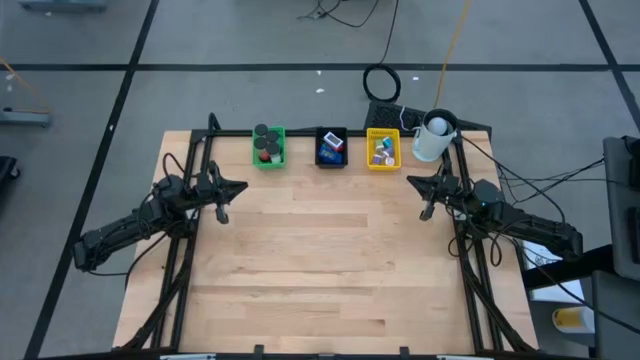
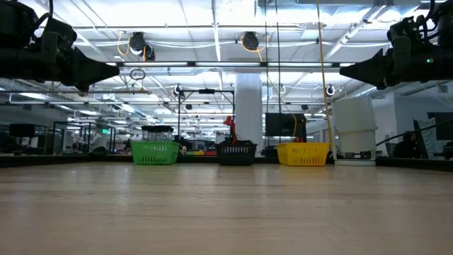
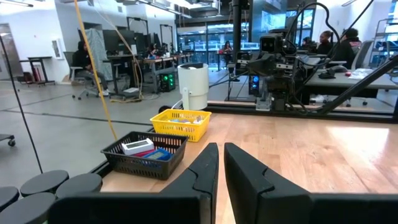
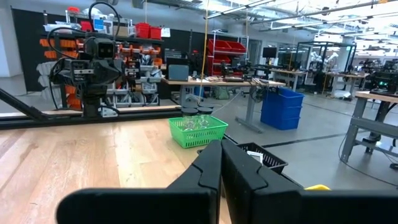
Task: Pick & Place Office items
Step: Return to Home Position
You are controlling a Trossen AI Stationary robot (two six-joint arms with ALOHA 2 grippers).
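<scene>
Since every one of the office items [image 1: 262, 134] I can see lies in the green tray [image 1: 270, 164], black tray [image 1: 331, 165] or yellow tray [image 1: 383, 165] at the far edge of the bench [image 1: 320, 270], I judge the sorting done and homing in hand. My left jaws and right jaws are clenched on nothing, raised near the bench's sides, well apart from the trays. Next calls only for settling both arms to rest.

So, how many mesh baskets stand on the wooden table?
3, along the far edge of the wooden table: the green basket leftmost, the black basket central, the yellow basket rightmost. None looks hidden.
</scene>
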